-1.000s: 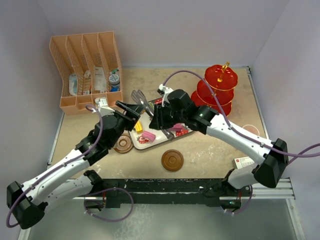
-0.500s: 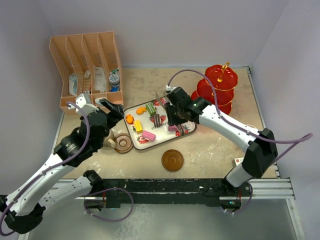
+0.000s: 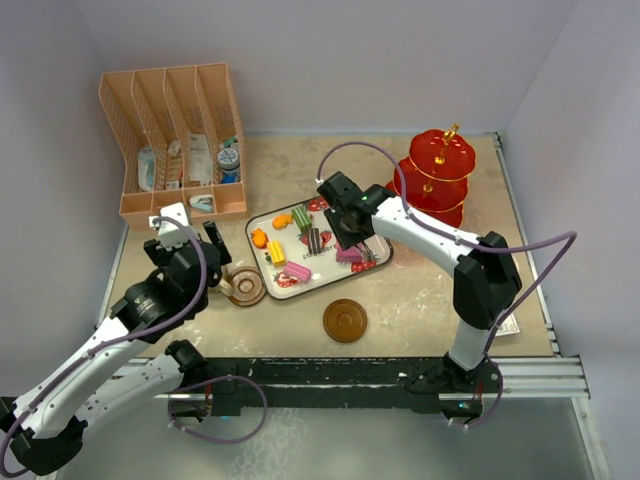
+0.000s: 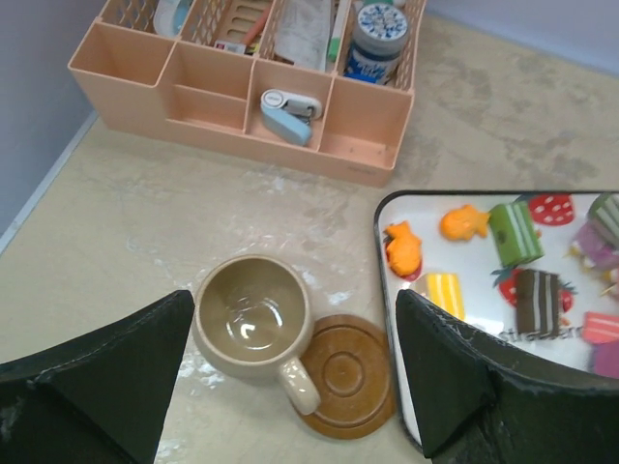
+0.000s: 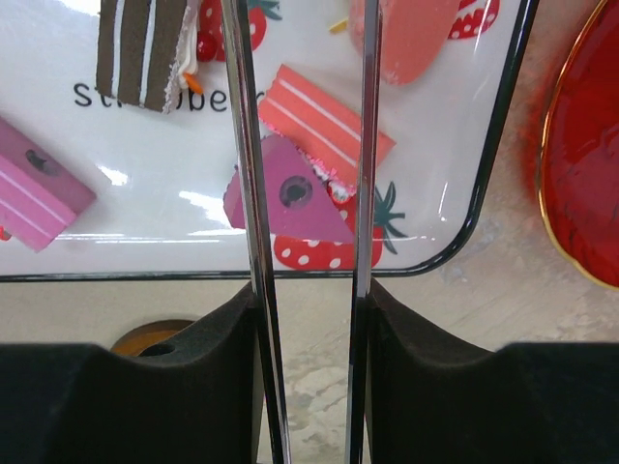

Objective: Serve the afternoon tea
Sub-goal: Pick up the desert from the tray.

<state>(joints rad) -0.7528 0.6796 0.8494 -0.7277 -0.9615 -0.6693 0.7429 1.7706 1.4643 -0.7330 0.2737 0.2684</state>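
The toy cakes [image 3: 314, 240], striped slices in pink, brown, green and yellow plus two orange fish, are lying on a white strawberry-print tray [image 5: 503, 126] lettered "st…ber" behind the metal tongs [image 5: 240, 145], which the right gripper [image 5: 309, 319] is pinching. One tan mug [image 4: 253, 324] is sitting just beside one of two brown saucers [image 4: 346, 375] under the left gripper [image 4: 295, 300], which is hanging wide and empty. The red three-tier stand [image 3: 437, 180] is standing right of the tray.
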